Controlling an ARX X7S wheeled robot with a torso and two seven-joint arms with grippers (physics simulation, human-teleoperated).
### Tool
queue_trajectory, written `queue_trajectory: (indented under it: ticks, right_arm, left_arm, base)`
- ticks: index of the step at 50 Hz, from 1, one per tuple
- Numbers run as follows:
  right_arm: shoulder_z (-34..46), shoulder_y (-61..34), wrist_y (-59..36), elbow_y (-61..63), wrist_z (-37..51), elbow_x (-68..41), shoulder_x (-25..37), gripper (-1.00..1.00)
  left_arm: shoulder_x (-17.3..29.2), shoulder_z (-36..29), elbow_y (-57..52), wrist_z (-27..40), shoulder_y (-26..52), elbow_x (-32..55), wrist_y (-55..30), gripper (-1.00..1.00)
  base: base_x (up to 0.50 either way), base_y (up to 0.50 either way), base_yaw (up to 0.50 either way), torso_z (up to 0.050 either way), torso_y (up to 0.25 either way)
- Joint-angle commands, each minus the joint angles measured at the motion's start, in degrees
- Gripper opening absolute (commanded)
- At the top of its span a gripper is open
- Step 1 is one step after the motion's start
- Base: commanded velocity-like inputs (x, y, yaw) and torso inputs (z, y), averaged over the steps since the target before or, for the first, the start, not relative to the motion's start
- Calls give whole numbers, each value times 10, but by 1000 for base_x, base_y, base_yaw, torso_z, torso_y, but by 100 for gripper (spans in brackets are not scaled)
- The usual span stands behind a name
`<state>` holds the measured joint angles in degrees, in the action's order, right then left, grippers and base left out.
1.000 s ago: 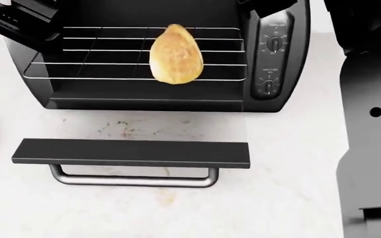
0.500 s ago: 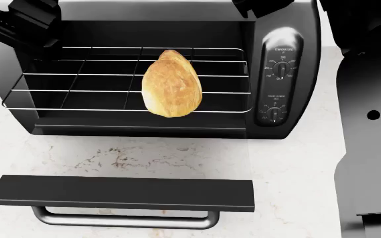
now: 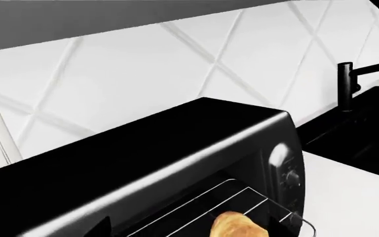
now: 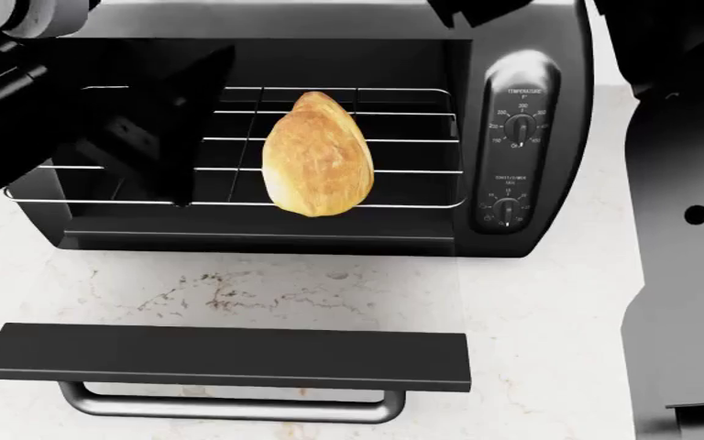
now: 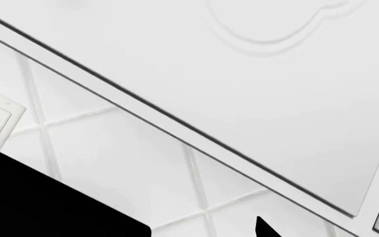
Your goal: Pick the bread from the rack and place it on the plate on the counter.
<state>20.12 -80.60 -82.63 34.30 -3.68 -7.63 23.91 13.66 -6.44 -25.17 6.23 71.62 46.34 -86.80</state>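
The bread (image 4: 316,154), golden and oval, lies on the wire rack (image 4: 413,128) inside the black toaster oven (image 4: 523,137), right of the rack's middle. It also shows at the edge of the left wrist view (image 3: 237,226), on the rack (image 3: 203,207). My left gripper (image 4: 162,128) is a dark mass over the rack's left part, just left of the bread; its jaws cannot be made out. My right gripper (image 5: 203,232) shows two black fingertips far apart, empty, facing the wall above the oven. The plate is out of view.
The dark oven door (image 4: 224,356) with its metal handle (image 4: 230,405) lies flat on the white counter (image 4: 327,289) in front of the oven. My right arm (image 4: 688,238) fills the right side. A black tap (image 3: 345,86) and sink stand beyond the oven.
My left arm has come down from the upper left and now covers the left part of the rack, close to the bread. The bread has not moved. The view first shifted, then held.
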Motion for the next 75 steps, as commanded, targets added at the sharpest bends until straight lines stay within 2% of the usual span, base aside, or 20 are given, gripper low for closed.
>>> queue_trajectory:
  ticks: [1,9,10,21,33,51,75]
  right_arm:
    - [-10,-7,-3,0,-10,8,-11,100]
    - [-7,-15,-10,4,-12,6,-11,100]
    - [-6,-16,-10,3,-12,6,-12,100]
    - [-7,-21,-10,2,-11,4,-11,100]
    - [-10,-16,-10,4,-9,3,-11,100]
    - [-15,-7,-11,11,-6,0,-9,100]
    - [-17,-3,-9,13,-2,-3,-8,100]
  left_arm:
    - [-20,47,61,-38,-13,42,3,100]
    - [3,15,143,-70,16,33,20,100]
    - [-8,39,159,-65,19,45,10,100]
    - [-4,-18,213,-95,31,38,38,100]
    - [-5,-37,227,-101,23,49,48,100]
    - [-12,-112,304,-141,41,16,105,100]
    - [-23,-163,359,-168,60,0,137,100]
  base:
    - [0,0,0,0,0]
    - [0,0,0,0,0]
    - [0,0,0,0,0]
    - [0,0,0,0,0]
    - [0,0,0,0,0]
    - [0,0,0,0,0]
    - [0,0,0,0,0]
